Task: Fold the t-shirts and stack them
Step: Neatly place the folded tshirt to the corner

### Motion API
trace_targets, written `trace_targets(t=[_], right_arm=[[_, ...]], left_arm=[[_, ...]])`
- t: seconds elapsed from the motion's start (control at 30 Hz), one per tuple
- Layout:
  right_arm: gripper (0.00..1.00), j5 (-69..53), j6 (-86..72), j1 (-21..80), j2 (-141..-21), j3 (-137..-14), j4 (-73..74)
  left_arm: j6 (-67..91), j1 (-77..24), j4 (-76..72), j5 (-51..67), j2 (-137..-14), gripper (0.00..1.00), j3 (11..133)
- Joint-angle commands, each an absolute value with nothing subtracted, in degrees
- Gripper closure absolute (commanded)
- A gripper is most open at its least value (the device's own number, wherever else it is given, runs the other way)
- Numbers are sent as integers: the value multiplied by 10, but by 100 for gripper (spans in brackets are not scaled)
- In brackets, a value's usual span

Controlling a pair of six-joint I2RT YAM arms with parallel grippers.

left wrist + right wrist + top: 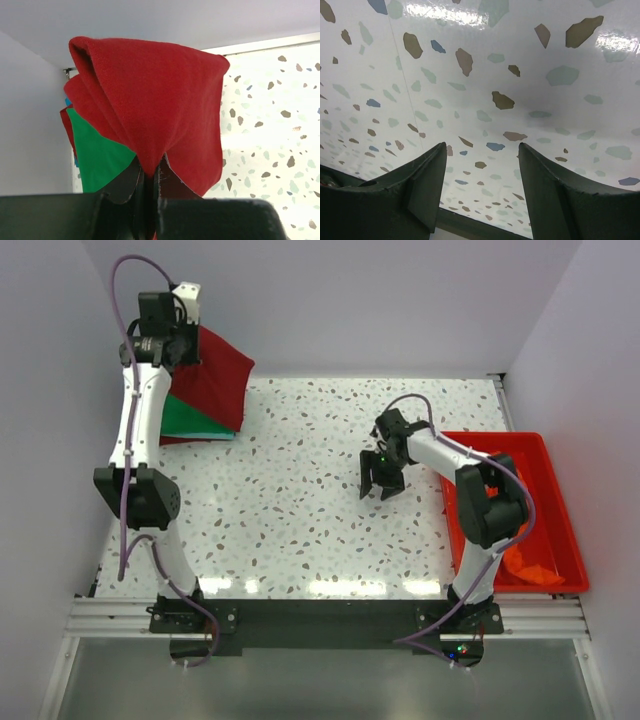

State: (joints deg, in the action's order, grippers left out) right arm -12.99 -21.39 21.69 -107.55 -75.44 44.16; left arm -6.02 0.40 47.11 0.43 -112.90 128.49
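Partly hidden, the green t-shirt [190, 422] lies flat at the far left corner of the table [300, 500], with the left arm [140, 420] crossing it and the dark red t-shirt [215, 375] draped over its far side. The left fingers [122, 184] are pinched tight on a bunched fold of the dark red t-shirt; in the wrist view their tips are buried in the cloth. That shirt is lifted, its long axis slanting from the grip down and rightward to the table, with a folded edge uppermost.

The pile sits close to the left wall and the far table edge. A wide bare stretch of table lies between the arms. The right fingers [415, 195] stand well apart over it, holding nothing.

At the right edge, the red tub [560, 500] holds an orange t-shirt [530, 565], mostly screened by the right arm [485, 505].
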Motion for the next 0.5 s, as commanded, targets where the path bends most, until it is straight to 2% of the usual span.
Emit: trace_targets(t=[0.0, 0.07, 0.1, 0.17, 0.2, 0.23, 0.27, 0.3, 0.47], right_arm=[[37, -131, -214, 215, -1035, -747, 441], [37, -132, -217, 215, -1018, -744, 443], [37, -133, -217, 216, -1011, -741, 445], [37, -131, -216, 215, -992, -739, 454], [36, -130, -216, 215, -985, -737, 458], [36, -131, -216, 216, -977, -737, 465], [35, -130, -214, 216, -964, -737, 469], [35, -128, -214, 216, -954, -737, 474], [34, -106, -215, 216, -898, -737, 496]], left_arm=[[-50, 35, 409, 18, -1140, 100, 1282], [-48, 59, 396, 22, -1159, 100, 1279], [-44, 67, 394, 24, -1177, 96, 1282], [-37, 91, 389, 31, -1195, 75, 1285], [-26, 99, 391, 15, -1214, 55, 1286], [-19, 105, 394, 2, -1222, 11, 1288], [-12, 117, 395, -25, -1227, 0, 1288], [-4, 122, 392, -74, -1230, 0, 1287], [39, 134, 375, -140, -1198, 0, 1270]])
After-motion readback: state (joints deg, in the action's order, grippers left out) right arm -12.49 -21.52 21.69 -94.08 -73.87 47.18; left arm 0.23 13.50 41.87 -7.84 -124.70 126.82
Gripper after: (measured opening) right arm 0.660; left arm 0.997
